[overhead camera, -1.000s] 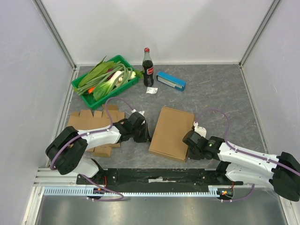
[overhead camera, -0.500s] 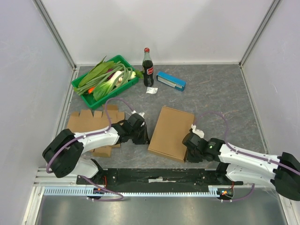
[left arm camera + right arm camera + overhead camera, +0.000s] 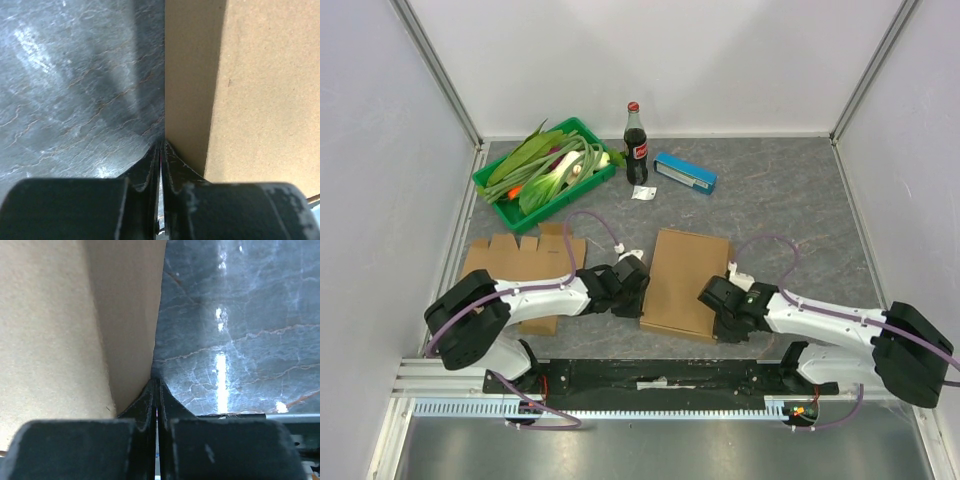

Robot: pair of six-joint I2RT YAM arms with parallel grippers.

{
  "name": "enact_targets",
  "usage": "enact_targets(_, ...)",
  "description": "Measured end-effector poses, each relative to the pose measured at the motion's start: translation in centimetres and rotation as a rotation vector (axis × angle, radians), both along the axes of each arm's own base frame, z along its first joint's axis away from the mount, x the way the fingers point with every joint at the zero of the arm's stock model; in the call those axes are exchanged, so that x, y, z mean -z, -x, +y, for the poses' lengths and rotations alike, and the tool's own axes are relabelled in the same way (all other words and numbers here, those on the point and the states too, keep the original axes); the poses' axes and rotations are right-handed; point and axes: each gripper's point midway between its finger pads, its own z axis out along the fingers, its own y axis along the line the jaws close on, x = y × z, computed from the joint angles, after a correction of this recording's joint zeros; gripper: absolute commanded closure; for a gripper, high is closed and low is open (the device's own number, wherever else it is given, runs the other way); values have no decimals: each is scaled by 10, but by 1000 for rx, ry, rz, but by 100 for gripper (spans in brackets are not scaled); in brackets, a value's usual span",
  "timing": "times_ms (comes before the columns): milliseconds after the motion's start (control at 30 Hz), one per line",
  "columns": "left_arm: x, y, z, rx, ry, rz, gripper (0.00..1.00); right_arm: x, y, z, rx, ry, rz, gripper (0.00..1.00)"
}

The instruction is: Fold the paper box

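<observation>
Subject: paper box, brown cardboard, lying at mid-table towards the near edge, between the two arms. Its broad top face is up, its long sides run away from the arm bases, and it is turned slightly clockwise. The wrist views show a low side wall below the top face on both the left and right flanks.

Left gripper: at the box's left flank, near the front corner. Fingers pressed together, tips meeting at the foot of the side wall. No cardboard is pinched between them.

Right gripper: at the box's right flank, near the front corner. Fingers clenched tight with no visible gap, tips against the base of the wall. Nothing seen between them.

Surroundings: grey marbled table. Flat cardboard blanks lie under and just beyond the left arm, apart from the box. At the far side, a green tray holds leafy vegetables. A cola bottle stands upright just right of the tray, with a small white scrap in front of it and a blue carton lying flat to its right
</observation>
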Motion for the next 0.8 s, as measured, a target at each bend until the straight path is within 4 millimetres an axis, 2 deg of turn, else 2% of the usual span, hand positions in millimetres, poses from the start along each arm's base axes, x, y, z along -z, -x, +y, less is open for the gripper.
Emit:
enact_targets(33, -1, -1, 1, -3, -2, -6, 84, -1, -2, -1, -5, 17, -3, 100)
enact_targets(67, -2, 0, 4, -8, -7, -9, 78, -1, -5, -2, -12, 26, -11, 100)
enact_targets(167, -4, -1, 15, -32, -4, -7, 70, -2, -20, -4, 23, -30, -52, 100)
enact_targets(267, -19, -17, 25, -85, 62, 7, 68, -14, -54, -15, 131, -116, -146, 100)
enact_targets(400, -48, -64, 39, -179, 136, -44, 69, -44, -105, -40, 157, -104, -277, 100)
enact_targets(467, -63, -88, 37, -200, 167, -72, 72, -53, -125, -49, 146, -77, -291, 100)
enact_targets(533, -71, -112, 35, -219, 181, -89, 76, -60, -157, -63, 121, -37, -314, 100)
enact_targets(667, -70, -166, 28, -262, 195, -100, 80, -61, -218, -85, 53, 36, -355, 100)
enact_targets(733, -61, -188, 27, -282, 177, -92, 81, -57, -248, -83, -8, 62, -366, 100)
enact_targets(800, -61, -208, 21, -285, 183, -94, 81, -52, -275, -76, -58, 67, -374, 100)
